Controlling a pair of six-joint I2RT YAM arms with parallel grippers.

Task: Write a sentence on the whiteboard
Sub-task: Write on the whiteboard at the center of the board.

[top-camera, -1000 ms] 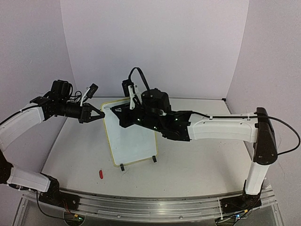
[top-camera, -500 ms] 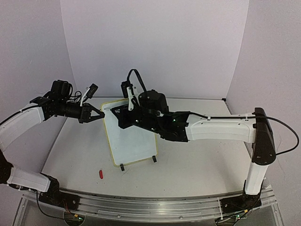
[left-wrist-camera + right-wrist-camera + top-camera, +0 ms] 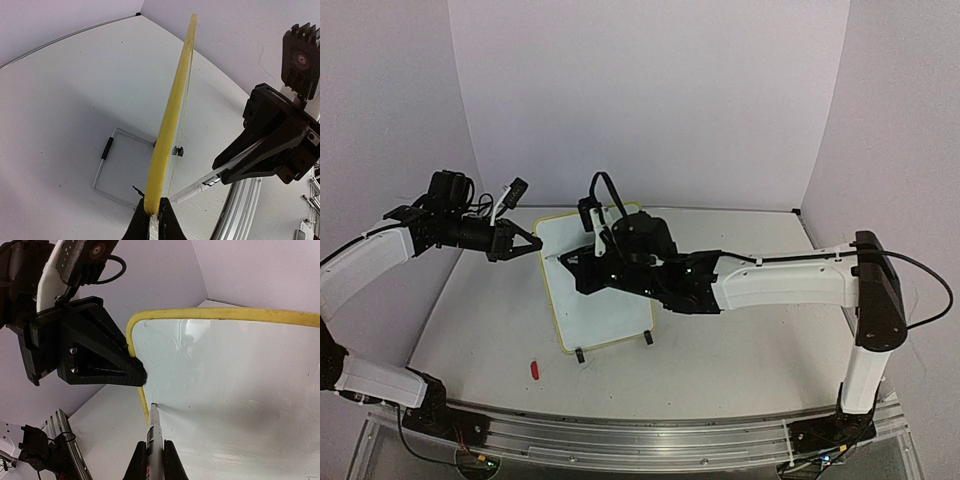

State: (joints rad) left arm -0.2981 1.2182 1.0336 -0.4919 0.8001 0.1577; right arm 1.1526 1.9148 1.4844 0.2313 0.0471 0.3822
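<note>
The whiteboard [image 3: 605, 310] stood propped near the middle of the table [image 3: 750, 350], its face turned toward 5 o'clock in the top view. The left gripper [image 3: 154, 220] was pinched shut on the board's yellow rim, at about 10 o'clock on the board, steadying it. The right gripper [image 3: 155, 460] was clamped on a marker [image 3: 154, 426], whose tip sat just inside that same rim, below the upper corner; whether it touched the face was unclear. No word of the sentence showed, so writing looked about to begin. The next move likely called for light, even pressure and a stroke toward 3 o'clock, with the left grip firm. A small red thing [image 3: 535, 370], perhaps a cap, lay at 7 o'clock from the board.
</note>
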